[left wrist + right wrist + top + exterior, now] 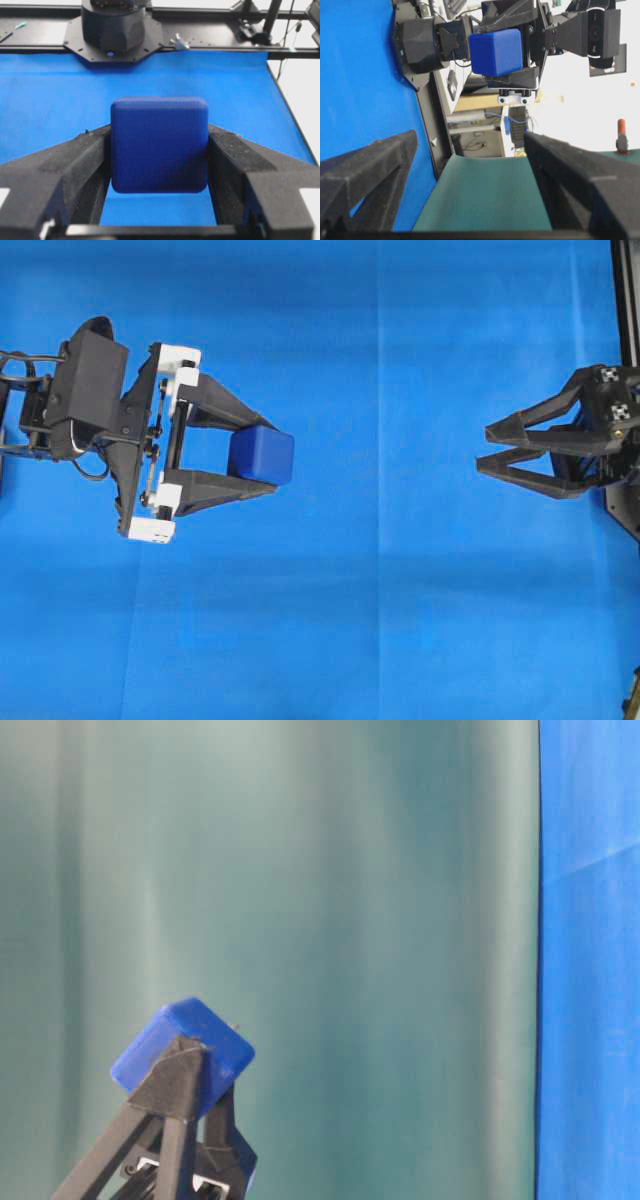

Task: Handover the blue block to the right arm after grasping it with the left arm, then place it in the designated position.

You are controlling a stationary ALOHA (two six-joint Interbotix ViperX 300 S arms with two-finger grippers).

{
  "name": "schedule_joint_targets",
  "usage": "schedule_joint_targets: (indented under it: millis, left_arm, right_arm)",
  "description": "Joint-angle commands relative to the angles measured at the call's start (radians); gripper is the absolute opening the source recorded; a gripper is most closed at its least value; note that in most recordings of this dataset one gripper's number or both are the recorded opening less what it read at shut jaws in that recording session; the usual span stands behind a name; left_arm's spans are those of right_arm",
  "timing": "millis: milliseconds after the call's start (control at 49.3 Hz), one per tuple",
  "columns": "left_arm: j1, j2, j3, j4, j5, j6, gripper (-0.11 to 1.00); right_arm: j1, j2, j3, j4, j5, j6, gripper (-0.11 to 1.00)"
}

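Note:
The blue block (262,455) is a small dark-blue cube held between the fingertips of my left gripper (272,455), which has white mounts and is lifted above the blue cloth (380,620). It fills the gap between the jaws in the left wrist view (159,144) and shows in the table-level view (185,1050), raised in the air. My right gripper (485,448), black-mounted, is open and empty at the right, turned on its side and pointing toward the block across a wide gap. The right wrist view shows the block (496,51) ahead, between its spread fingers (570,170).
The bright blue cloth covers the table. A black frame rail (626,300) runs along the right edge. The right arm's black base (114,30) stands at the far edge in the left wrist view. A green backdrop (350,920) hangs behind.

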Motion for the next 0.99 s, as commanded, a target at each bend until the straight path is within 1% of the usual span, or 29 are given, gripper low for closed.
schedule_joint_targets:
  millis: [0,973]
  left_arm:
    - [0.002,-0.018,-0.009,-0.002,-0.011,-0.002,0.49]
    - [0.002,-0.020,-0.009,-0.002,-0.012,-0.002,0.49]
  right_arm:
    - [0.002,0.006,-0.026,-0.005,-0.011,0.003,0.95]
    - [0.002,0.002,-0.029,-0.006,-0.029,-0.003,0.95]
